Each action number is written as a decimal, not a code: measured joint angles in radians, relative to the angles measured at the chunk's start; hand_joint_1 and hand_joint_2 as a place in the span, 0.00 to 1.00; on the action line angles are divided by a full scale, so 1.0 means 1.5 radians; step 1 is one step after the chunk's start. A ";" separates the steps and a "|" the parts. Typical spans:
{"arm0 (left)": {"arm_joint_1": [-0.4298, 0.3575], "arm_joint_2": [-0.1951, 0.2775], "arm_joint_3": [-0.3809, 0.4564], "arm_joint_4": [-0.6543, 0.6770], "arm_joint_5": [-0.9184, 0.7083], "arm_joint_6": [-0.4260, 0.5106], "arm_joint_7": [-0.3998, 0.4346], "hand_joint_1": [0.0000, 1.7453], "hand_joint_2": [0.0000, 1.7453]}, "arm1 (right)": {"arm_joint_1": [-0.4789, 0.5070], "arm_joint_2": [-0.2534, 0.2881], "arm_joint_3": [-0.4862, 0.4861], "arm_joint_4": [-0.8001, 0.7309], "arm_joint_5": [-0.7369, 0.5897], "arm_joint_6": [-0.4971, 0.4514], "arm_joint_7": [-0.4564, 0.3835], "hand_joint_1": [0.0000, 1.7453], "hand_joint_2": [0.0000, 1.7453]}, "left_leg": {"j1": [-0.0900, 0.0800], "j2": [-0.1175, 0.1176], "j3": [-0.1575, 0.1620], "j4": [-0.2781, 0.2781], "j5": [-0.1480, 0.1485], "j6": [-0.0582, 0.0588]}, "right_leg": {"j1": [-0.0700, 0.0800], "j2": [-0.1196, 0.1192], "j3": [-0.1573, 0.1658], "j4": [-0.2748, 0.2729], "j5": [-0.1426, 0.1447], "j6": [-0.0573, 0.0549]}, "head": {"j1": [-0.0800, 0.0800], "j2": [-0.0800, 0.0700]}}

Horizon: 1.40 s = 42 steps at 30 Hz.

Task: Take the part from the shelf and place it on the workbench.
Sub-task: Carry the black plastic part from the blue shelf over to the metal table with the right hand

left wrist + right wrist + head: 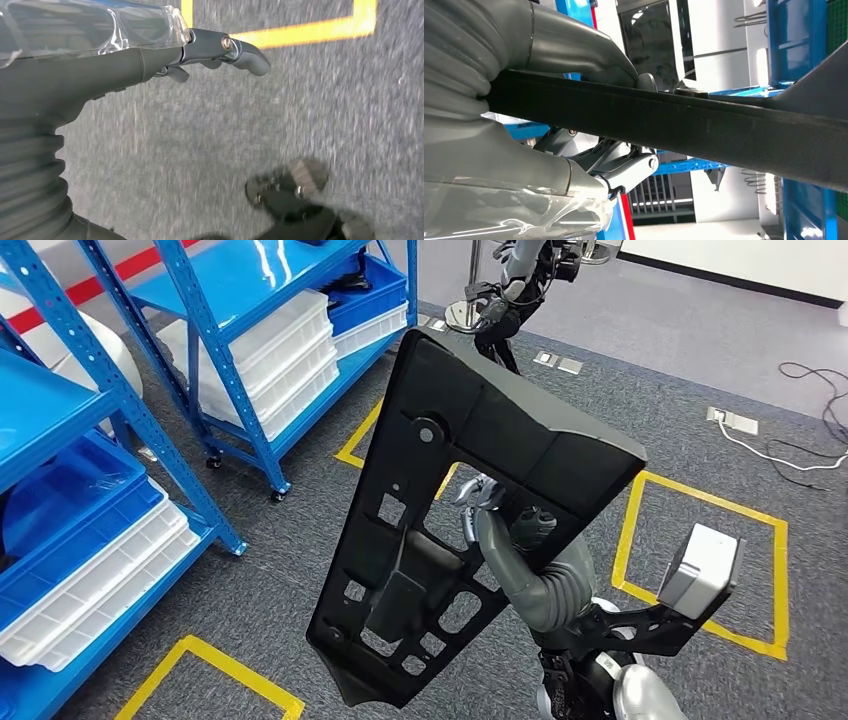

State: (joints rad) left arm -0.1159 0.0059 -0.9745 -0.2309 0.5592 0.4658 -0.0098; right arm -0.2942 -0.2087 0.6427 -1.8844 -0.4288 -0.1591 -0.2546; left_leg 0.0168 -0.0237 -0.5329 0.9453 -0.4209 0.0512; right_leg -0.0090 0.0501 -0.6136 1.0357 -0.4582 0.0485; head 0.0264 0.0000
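We saw the right hand (487, 508) clamped on the black part (450, 510), thumb (589, 55) above its edge, fingers (624, 167) beneath, holding it over the carpet. Left of that hand, white trays (265, 355) sat stacked on the blue shelf (215, 370). The left hand (215, 50) hung with nothing in it, fingers extended.
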 joint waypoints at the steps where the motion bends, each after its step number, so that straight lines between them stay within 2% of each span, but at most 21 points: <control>1: 0.000 0.000 0.000 0.000 0.000 0.000 0.000 0.00 1.00 | 0.000 0.000 -0.001 -0.001 0.000 0.000 0.000 1.00 1.00 | -0.001 0.007 0.000 0.000 0.000 0.002 | 0.000 -0.015 -0.020 0.045 -0.024 0.002 | 0.001 0.000; 3: 0.002 0.000 0.000 0.000 0.000 0.000 -0.001 0.00 1.00 | 0.000 0.000 -0.001 -0.001 0.000 0.000 0.000 1.00 1.00 | -0.001 0.024 -0.001 0.000 -0.001 0.003 | -0.001 -0.022 -0.063 0.136 -0.060 0.005 | 0.002 0.000; 4: 0.002 0.000 0.000 0.000 0.000 0.000 -0.001 0.00 1.00 | 0.001 -0.001 -0.001 -0.001 0.000 0.000 0.000 1.00 1.00 | -0.001 0.032 -0.001 0.000 -0.001 0.003 | -0.001 -0.022 -0.072 0.155 -0.062 0.006 | 0.002 0.000; 5: 0.002 0.000 -0.001 0.000 0.000 -0.001 -0.001 0.00 1.00 | 0.001 -0.001 -0.001 -0.001 0.000 0.000 0.001 1.00 1.00 | -0.001 0.039 -0.001 0.000 -0.001 0.003 | -0.002 -0.023 -0.066 0.145 -0.051 0.006 | 0.002 0.000; 9: -0.001 0.000 -0.001 0.000 0.000 -0.001 -0.001 0.00 1.00 | 0.000 -0.001 -0.002 -0.002 0.000 0.000 0.001 1.00 1.00 | -0.006 0.061 0.004 0.001 -0.006 -0.004 | 0.003 -0.067 0.030 -0.035 0.020 -0.002 | 0.001 0.000; 10: -0.001 0.000 -0.001 0.000 0.000 -0.001 -0.001 0.00 1.00 | 0.000 -0.002 -0.002 -0.002 0.000 0.000 0.001 1.00 1.00 | -0.008 0.066 0.005 0.001 -0.007 -0.007 | 0.006 -0.073 0.037 -0.051 0.022 -0.006 | 0.001 0.000; 12: -0.001 0.000 -0.001 0.000 -0.001 -0.001 -0.001 0.00 1.00 | 0.000 -0.002 -0.002 -0.003 0.000 0.000 0.001 1.00 1.00 | -0.009 0.076 0.007 0.001 -0.008 -0.015 | 0.008 -0.062 0.035 -0.053 0.022 -0.014 | 0.000 0.000; 15: -0.002 0.000 -0.001 0.000 -0.001 -0.001 -0.001 0.00 1.00 | -0.001 -0.002 -0.002 -0.005 0.000 0.000 0.001 1.00 1.00 | -0.004 0.051 -0.012 0.046 -0.039 -0.026 | 0.004 -0.046 0.034 -0.056 0.027 -0.026 | -0.001 0.000; 17: 0.000 0.000 -0.001 0.000 0.000 -0.001 -0.001 0.00 1.00 | -0.001 -0.002 -0.002 -0.006 0.000 0.000 0.001 1.00 1.00 | -0.003 0.028 -0.055 0.138 -0.084 -0.028 | 0.003 -0.034 0.033 -0.056 0.029 -0.030 | -0.003 0.000; 19: 0.000 0.000 -0.001 0.000 0.000 -0.001 0.000 0.00 1.00 | 0.000 -0.002 -0.002 -0.006 0.000 0.001 0.002 1.00 1.00 | -0.003 0.024 -0.089 0.208 -0.105 -0.029 | 0.005 -0.020 0.032 -0.056 0.030 -0.031 | -0.004 0.000; 21: -0.001 0.000 -0.001 0.000 0.000 -0.001 0.001 0.00 1.00 | 0.001 -0.002 -0.001 -0.006 0.000 0.001 0.002 1.00 1.00 | -0.003 0.021 -0.074 0.174 -0.075 -0.026 | 0.005 -0.004 0.033 -0.055 0.030 -0.031 | -0.004 0.000; 24: 0.000 -0.001 -0.001 0.000 -0.001 -0.001 0.002 0.00 1.00 | -0.001 -0.002 -0.001 -0.007 0.000 0.002 0.003 1.00 1.00 | -0.003 -0.012 -0.011 0.035 -0.014 -0.019 | 0.007 0.018 0.032 -0.054 0.031 -0.028 | -0.004 0.000; 26: -0.001 -0.001 -0.001 0.000 0.000 -0.001 0.002 0.00 1.00 | -0.002 -0.002 -0.001 -0.007 0.000 0.003 0.004 1.00 1.00 | -0.004 -0.022 -0.001 0.007 -0.011 -0.014 | 0.007 0.029 0.027 -0.053 0.033 -0.022 | -0.004 0.000; 28: -0.001 -0.002 -0.002 0.000 0.000 -0.001 0.002 0.00 1.00 | -0.002 -0.003 -0.002 -0.007 0.000 0.003 0.004 1.00 1.00 | -0.005 -0.012 0.001 0.004 -0.007 -0.007 | 0.004 0.034 0.024 -0.052 0.033 -0.014 | -0.004 0.000; 30: -0.003 -0.002 -0.002 0.000 0.000 0.000 0.002 0.00 1.00 | -0.003 -0.004 -0.002 -0.007 0.000 0.003 0.004 1.00 1.00 | -0.003 0.000 0.005 0.000 -0.004 0.000 | 0.004 0.015 0.010 -0.020 0.012 -0.008 | -0.001 0.000; 33: -0.001 -0.002 -0.002 0.000 0.000 0.000 0.002 0.00 1.00 | -0.005 -0.004 -0.002 -0.008 0.000 0.003 0.004 1.00 1.00 | -0.003 0.021 0.005 -0.001 -0.004 0.005 | 0.003 -0.019 -0.052 0.111 -0.051 0.000 | 0.002 0.000; 35: 0.000 -0.003 -0.003 0.000 0.000 -0.001 0.002 0.00 1.00 | -0.005 -0.004 -0.002 -0.008 0.000 0.003 0.004 1.00 1.00 | -0.003 0.036 0.005 -0.001 -0.005 0.005 | 0.000 -0.022 -0.071 0.148 -0.054 0.002 | 0.002 0.000; 37: -0.001 -0.003 -0.003 0.000 0.000 -0.001 0.002 0.00 1.00 | -0.006 -0.005 -0.002 -0.008 0.000 0.003 0.004 1.00 1.00 | -0.003 0.048 0.008 -0.001 -0.008 0.003 | -0.001 -0.033 -0.035 0.077 -0.012 0.003 | 0.002 0.000; 39: -0.003 -0.003 -0.003 0.000 0.000 -0.001 0.002 0.00 1.00 | -0.008 -0.005 -0.002 -0.008 0.000 0.003 0.004 1.00 1.00 | -0.006 0.058 0.011 0.000 -0.011 -0.002 | 0.002 -0.062 0.014 -0.018 0.021 -0.001 | 0.002 0.000; 41: -0.003 -0.003 -0.004 0.000 0.000 -0.001 0.002 0.00 1.00 | -0.010 -0.005 -0.002 -0.009 0.000 0.003 0.004 1.00 1.00 | -0.011 0.066 0.013 0.001 -0.014 -0.008 | 0.006 -0.075 0.028 -0.050 0.025 -0.008 | 0.002 0.000; 42: -0.003 -0.003 -0.004 0.000 0.000 -0.001 0.002 0.00 1.00 | -0.010 -0.005 -0.002 -0.010 0.000 0.003 0.004 1.00 1.00 | -0.011 0.072 0.013 0.001 -0.016 -0.011 | 0.007 -0.067 0.026 -0.049 0.026 -0.013 | 0.002 0.000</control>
State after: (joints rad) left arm -0.1205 0.0015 -0.9799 -0.2308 0.5594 0.4650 -0.0073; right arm -0.3088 -0.2159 0.6391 -1.8987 -0.4288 -0.1539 -0.2486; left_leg -0.0004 0.0838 -0.5128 0.9464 -0.4442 0.0340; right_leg 0.0019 -0.0500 -0.5750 0.9617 -0.4191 0.0295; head 0.0287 0.0000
